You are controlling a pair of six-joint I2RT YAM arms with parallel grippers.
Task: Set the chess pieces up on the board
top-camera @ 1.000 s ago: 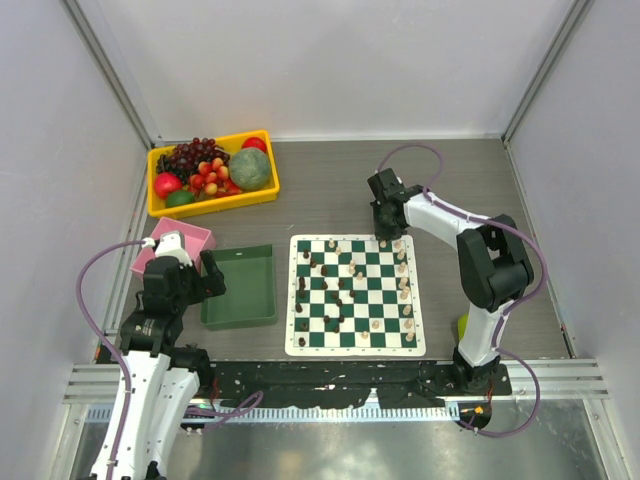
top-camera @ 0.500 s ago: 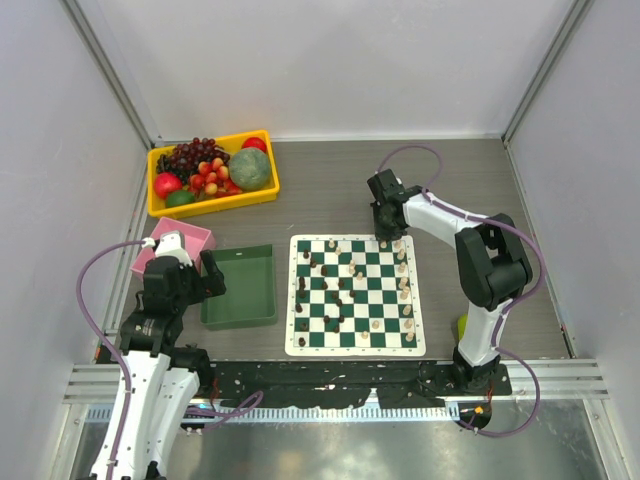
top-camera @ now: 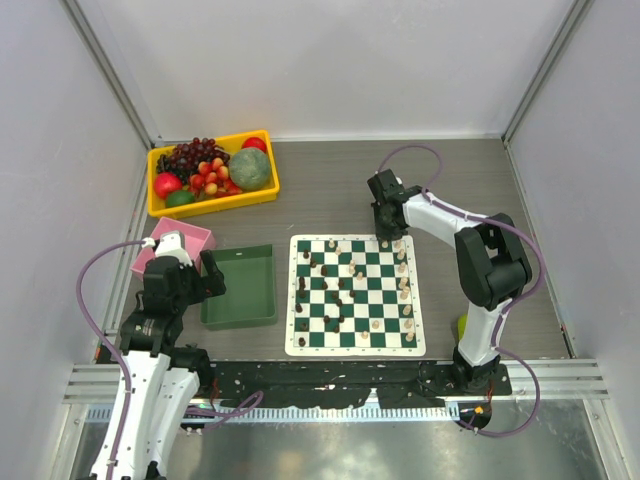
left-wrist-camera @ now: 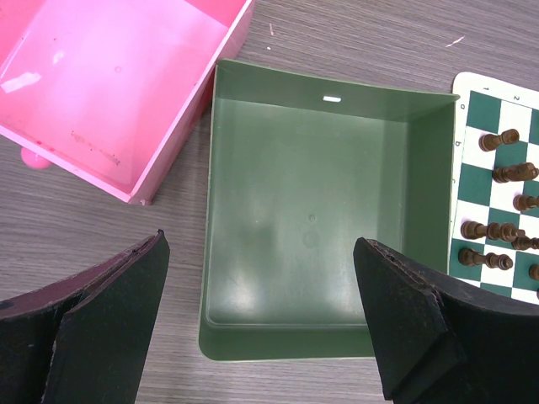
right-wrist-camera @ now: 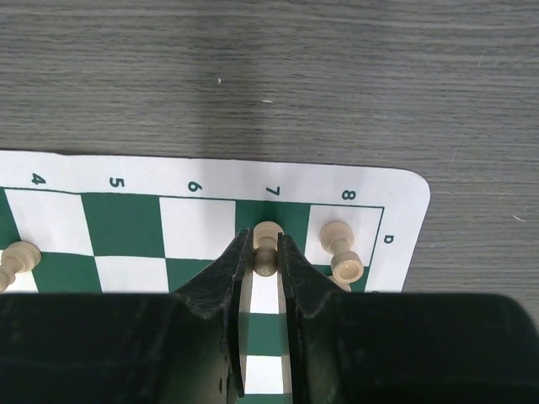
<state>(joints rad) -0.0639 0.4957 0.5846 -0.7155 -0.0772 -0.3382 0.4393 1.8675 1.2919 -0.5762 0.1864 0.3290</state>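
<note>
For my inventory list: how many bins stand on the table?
3: a yellow bin with fruit, far left; a pink bin nearer, left edge; a green bin between it and the board.

We record the board (right-wrist-camera: 168, 172), a flat mat of green and white checks, beneath the right fingers (right-wrist-camera: 210, 290). One cream pawn (right-wrist-camera: 268, 244) stands upright, pinched between them. A cream rook (right-wrist-camera: 344, 252) stands just to their right. Dark brown pieces (left-wrist-camera: 498, 140) sit on squares right of the left fingers (left-wrist-camera: 118, 311).

You are seeing one board (top-camera: 350, 349), one yellow tray (top-camera: 212, 205), one pink tray (left-wrist-camera: 101, 76) and one green tray (left-wrist-camera: 303, 219); the right hand's (right-wrist-camera: 266, 248) camera is showing three cream chess pieces (right-wrist-camera: 341, 252).
</note>
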